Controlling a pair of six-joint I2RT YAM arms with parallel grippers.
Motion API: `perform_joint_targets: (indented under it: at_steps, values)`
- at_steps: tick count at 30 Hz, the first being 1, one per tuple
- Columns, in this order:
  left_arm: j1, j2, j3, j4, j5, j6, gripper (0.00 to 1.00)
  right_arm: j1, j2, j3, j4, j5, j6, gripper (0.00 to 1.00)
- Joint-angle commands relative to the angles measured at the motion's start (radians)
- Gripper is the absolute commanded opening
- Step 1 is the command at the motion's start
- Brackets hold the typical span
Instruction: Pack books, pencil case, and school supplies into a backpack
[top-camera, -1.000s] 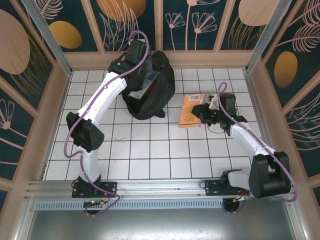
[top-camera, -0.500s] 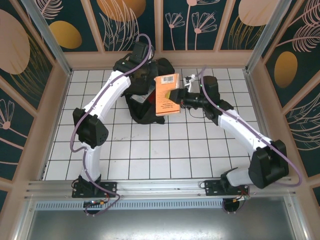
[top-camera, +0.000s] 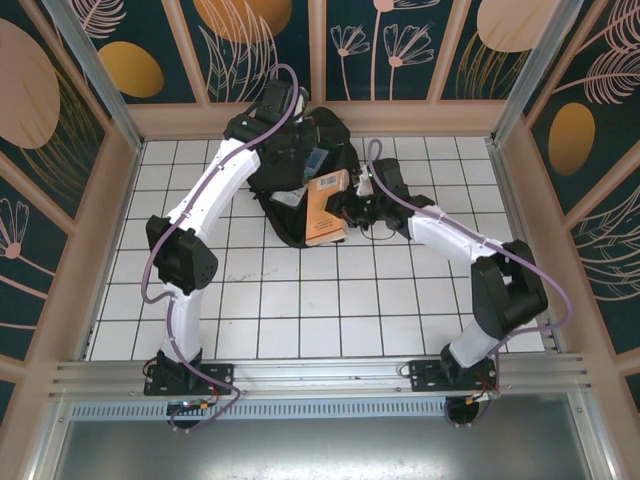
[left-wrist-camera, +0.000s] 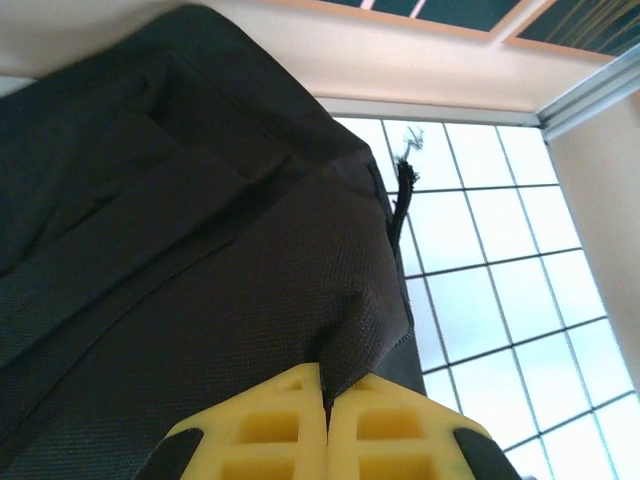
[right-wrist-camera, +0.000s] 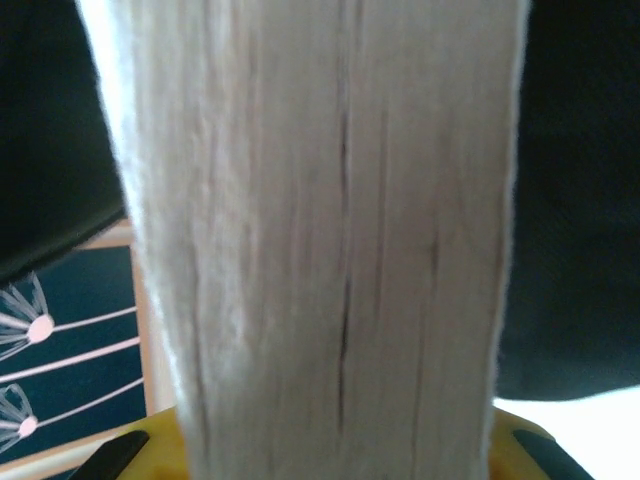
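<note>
Backpack (top-camera: 330, 150) fabric pinched shut in left fingers (left-wrist-camera: 270, 425), right fingers (right-wrist-camera: 515, 452) clamping orange-brown book (top-camera: 322, 215)

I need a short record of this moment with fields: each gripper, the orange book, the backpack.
left gripper: shut, pinching the black fabric of the backpack
right gripper: shut on the orange book
orange book: tilted over the backpack's front, most of its cover visible
backpack: on the tiled table, near the back wall
</note>
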Motion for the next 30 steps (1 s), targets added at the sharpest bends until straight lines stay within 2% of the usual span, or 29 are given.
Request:
perform_joint_targets:
  at_steps: [1, 6, 16, 17, 20, 23, 27, 30]
  values:
    - [0.001, -0.04, -0.051, 0.136, 0.114, -0.081, 0.0, 0.019, 0.083, 0.114, -0.023, 0.037, -0.012, 0.0]
    - [0.001, -0.072, -0.187, 0.236, 0.184, -0.159, 0.0, 0.017, 0.231, 0.272, -0.005, 0.108, 0.059, 0.0]
    - [0.001, -0.078, -0.214, 0.266, 0.195, -0.183, 0.0, 0.016, 0.463, 0.458, 0.134, 0.293, 0.212, 0.0]
    - [0.001, -0.074, -0.214, 0.265, 0.194, -0.183, 0.0, 0.016, 0.472, 0.463, 0.165, 0.316, 0.213, 0.02]
    - [0.001, -0.065, -0.212, 0.263, 0.192, -0.177, 0.0, 0.018, 0.491, 0.471, 0.237, 0.366, 0.217, 0.24]
    - [0.002, -0.058, -0.205, 0.256, 0.171, -0.164, 0.0, 0.019, 0.499, 0.503, 0.23, 0.38, 0.183, 0.44]
    - [0.016, -0.045, -0.188, 0.238, 0.149, -0.148, 0.0, 0.027, 0.466, 0.529, 0.13, 0.393, 0.098, 0.56]
    - [0.028, -0.038, -0.189, 0.244, 0.145, -0.142, 0.0, 0.027, 0.427, 0.512, 0.081, 0.368, 0.053, 0.59]
